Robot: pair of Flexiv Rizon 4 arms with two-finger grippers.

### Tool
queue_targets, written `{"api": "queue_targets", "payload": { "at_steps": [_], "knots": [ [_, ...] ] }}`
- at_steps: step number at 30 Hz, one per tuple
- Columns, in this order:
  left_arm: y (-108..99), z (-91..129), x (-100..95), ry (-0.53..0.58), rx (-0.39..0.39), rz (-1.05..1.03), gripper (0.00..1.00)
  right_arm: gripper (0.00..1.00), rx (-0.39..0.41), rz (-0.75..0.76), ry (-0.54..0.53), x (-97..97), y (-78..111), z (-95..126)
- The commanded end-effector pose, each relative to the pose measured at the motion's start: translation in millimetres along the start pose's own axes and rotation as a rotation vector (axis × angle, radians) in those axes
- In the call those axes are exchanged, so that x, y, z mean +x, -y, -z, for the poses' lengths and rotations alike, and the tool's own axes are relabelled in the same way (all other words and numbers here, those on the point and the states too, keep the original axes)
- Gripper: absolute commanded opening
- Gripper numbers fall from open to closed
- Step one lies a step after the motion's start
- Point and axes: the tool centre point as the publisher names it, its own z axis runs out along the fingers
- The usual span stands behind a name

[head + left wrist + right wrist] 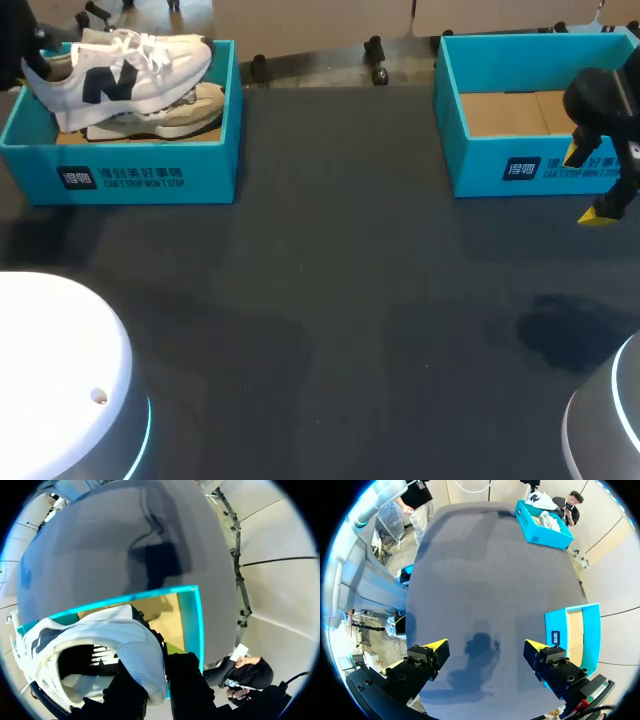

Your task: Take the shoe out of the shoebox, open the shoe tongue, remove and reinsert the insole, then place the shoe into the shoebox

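One shoebox (150,175), left, holds white shoe (130,70) above beige shoe (195,110).

Surface (340,300): dark grey, matte, flat, running the full width of the head view. Resting directly on it are two open turquoise containers with dark print on their near walls: left shoebox (215,165) at the far left corner, right shoebox (480,170) at the far right, brown cardboard floor showing. The two stand well apart.
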Motion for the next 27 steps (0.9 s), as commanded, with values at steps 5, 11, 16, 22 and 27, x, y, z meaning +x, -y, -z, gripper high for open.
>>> {"api": "queue_targets", "payload": {
  "at_steps": [5,11,16,22,27],
  "knots": [
    [4.0,26.8,-9.9,-0.033,0.022,0.012,0.0,1.0,0.002,-0.001,-0.003,-1.5,-0.5,-0.4],
    [16.3,39.6,-17.8,-0.024,0.0,0.003,0.0,1.0,0.002,-0.001,-0.003,-1.5,-0.5,-0.4],
    [33.7,44.6,-32.6,-0.037,-0.013,0.023,0.0,1.0,0.002,-0.001,-0.003,-1.5,-0.5,-0.4],
    [56.5,48.6,-49.0,-0.039,-0.017,0.031,0.0,1.0,0.002,-0.001,-0.003,-1.5,-0.5,-0.4],
    [75.5,51.6,-62.7,-0.043,-0.02,0.036,0.0,1.0,0.002,-0.001,-0.003,-1.5,-0.5,-0.4]
  ]
}}
